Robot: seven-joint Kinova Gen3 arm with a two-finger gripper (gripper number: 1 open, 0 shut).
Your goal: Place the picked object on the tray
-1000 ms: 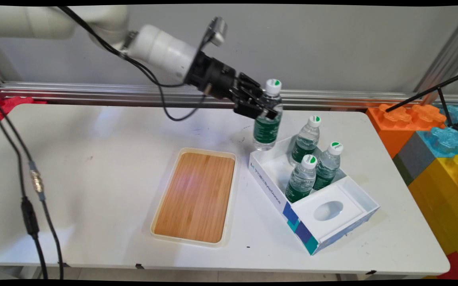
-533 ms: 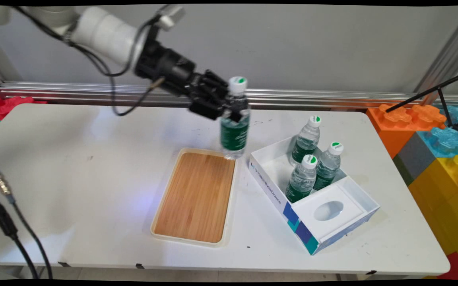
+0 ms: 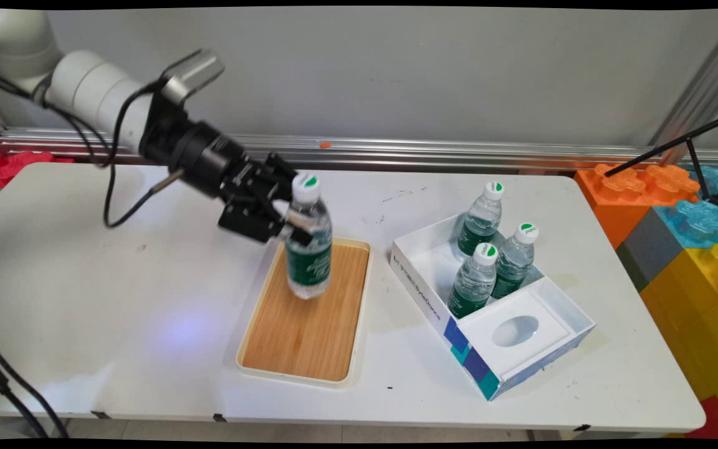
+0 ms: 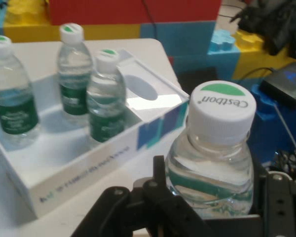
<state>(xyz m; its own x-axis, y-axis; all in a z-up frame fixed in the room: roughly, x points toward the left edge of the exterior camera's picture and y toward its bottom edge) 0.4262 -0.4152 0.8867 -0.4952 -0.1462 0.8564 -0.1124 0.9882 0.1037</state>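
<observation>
Bottle (image 3: 308,249), water-filled with a white cap, hangs upright over the wooden tray (image 3: 272,349), clamped at its shoulder by the gripper (image 3: 290,226). Likely weighty, smooth, slightly squeezable plastic. Three bottles stand in the white box (image 3: 421,299) at three o'clock.

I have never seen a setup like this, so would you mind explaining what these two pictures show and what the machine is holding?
It is a white robot arm with a black two-finger gripper. One picture looks down across the white table from a fixed camera; the other comes from a camera on the hand itself. The gripper is shut on a water bottle, upright over the wooden tray; whether it touches the tray is unclear. To the right, a white box holds three more bottles. Coloured blocks stand beyond the table.
</observation>
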